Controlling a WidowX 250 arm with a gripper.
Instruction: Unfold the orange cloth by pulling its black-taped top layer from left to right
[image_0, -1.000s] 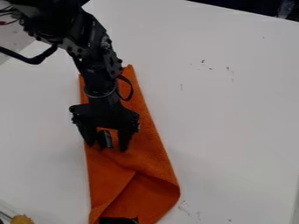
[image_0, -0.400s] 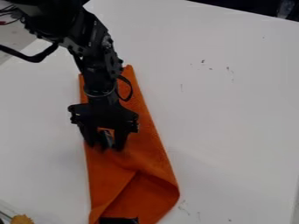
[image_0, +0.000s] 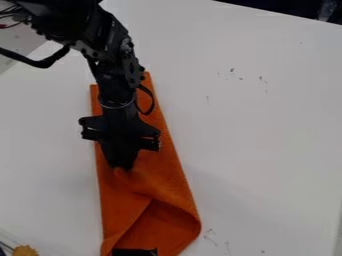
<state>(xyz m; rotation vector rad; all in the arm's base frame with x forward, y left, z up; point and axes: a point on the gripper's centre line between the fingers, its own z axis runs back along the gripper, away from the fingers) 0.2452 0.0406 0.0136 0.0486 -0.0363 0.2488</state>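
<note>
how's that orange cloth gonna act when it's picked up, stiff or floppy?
Probably floppy: the orange cloth puckers at the gripper and folds over softly lower down. It looks thin, so likely light for its size. Lying mostly flat, it seems more apt to wrinkle than roll if pushed.

no readable text, labels, brands, numbers or signs anywhere tbh. pale flecks on black robot arm (image_0: 110, 35) might be print, too small to tell. dark marks on white tabletop (image_0: 267, 135) don't read as letters or digits either, look more like scuffs
</note>
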